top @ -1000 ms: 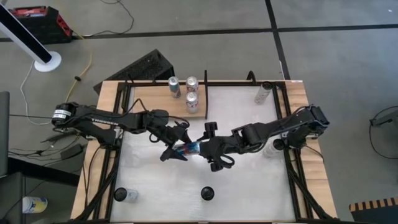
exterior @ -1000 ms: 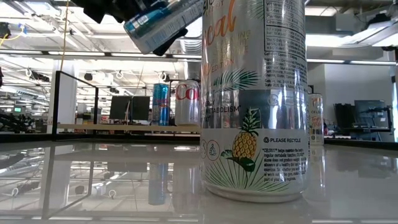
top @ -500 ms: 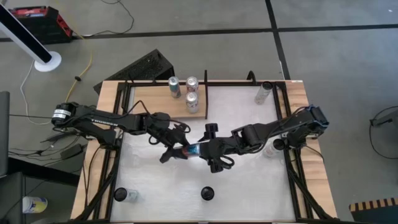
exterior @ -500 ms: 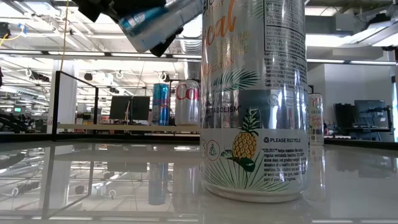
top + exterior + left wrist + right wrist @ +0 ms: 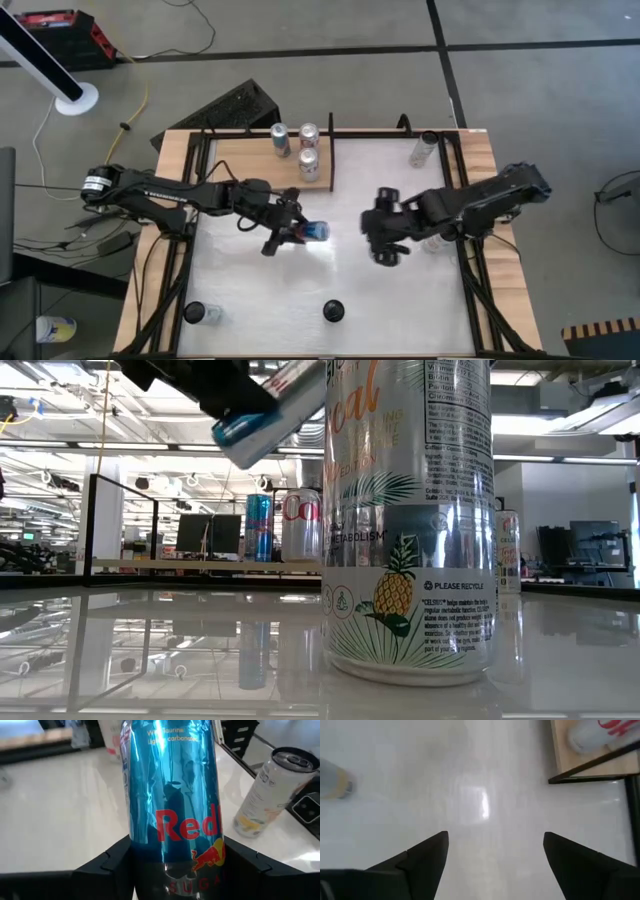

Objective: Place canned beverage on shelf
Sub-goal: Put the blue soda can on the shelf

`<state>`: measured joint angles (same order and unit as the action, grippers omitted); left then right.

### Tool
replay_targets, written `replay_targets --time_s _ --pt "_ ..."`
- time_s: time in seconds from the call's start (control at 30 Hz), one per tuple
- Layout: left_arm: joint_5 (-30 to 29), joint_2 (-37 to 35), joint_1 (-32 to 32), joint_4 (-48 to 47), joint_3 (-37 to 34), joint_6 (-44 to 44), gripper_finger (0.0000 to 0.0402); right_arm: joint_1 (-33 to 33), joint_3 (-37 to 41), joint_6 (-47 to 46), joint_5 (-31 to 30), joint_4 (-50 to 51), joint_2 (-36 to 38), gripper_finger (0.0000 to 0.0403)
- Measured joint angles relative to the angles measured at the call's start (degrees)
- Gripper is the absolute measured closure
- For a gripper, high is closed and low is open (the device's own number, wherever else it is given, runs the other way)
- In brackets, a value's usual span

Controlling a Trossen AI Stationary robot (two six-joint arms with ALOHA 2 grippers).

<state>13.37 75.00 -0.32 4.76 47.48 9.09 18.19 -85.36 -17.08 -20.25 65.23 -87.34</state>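
1. Jaws of left gripper pinch a slim blue metal beverage can above the glossy white table.
2. Right gripper: jaws spread, empty.
3. Light-brown wood-grain shelf: far-left corner.

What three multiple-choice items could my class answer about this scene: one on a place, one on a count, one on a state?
1. Where is the blue can?
A. Standing on the shelf
B. Held above the table in the left gripper
C. Lying on the floor

2. How many cans stand on the shelf?
A. One
B. Three
C. Six

3. How is the right gripper?
A. Open and empty
B. Shut on the blue can
C. Shut on a bottle

Answers: 1 B, the left wrist view shows the dark fingers clamped on its sides. 2 B, the high view shows three can tops on the wood panel. 3 A, the right wrist view shows only bare table between its spread fingers.
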Motion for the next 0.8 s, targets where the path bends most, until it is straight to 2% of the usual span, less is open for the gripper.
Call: replay_targets --time_s 0.1,0.17,0.27,0.4,0.5,0.57,0.67,0.8 --pt "-1.97 -1.04 0.79 3.54 -0.44 0.81 0.0198 1.23 8.21 -5.28 -0.18 -2.50 6.89 0.0063" --pt "-2.52 -2.20 1.47 7.92 -1.94 0.04 0.0198 2.69 15.44 -8.40 -1.82 -8.02 12.06 0.0066" --pt "-4.91 -4.78 2.10 16.16 -6.23 -2.19 0.0198 5.31 27.83 -9.19 -5.93 -24.24 19.35 0.0067" --pt "-9.43 -8.60 2.47 28.79 -13.58 -5.34 0.0198 7.40 44.11 -2.46 -9.25 -55.24 25.05 0.0066" --pt "-9.96 -9.82 2.48 38.03 -17.67 -6.77 0.0198 7.05 52.99 4.26 -9.79 -76.63 24.64 0.0066" --pt "-9.67 -9.91 2.44 40.75 -18.85 -7.31 0.0198 6.28 56.41 7.92 -9.96 -87.60 22.83 0.0066" --pt "-9.63 -9.74 2.41 42.08 -19.38 -7.75 0.0198 4.74 58.74 10.63 -9.90 -99.59 18.34 0.0066" --pt "-9.73 -8.89 2.06 43.36 -19.45 -8.40 0.0198 2.71 58.31 11.47 -9.91 -109.02 10.20 0.0065"
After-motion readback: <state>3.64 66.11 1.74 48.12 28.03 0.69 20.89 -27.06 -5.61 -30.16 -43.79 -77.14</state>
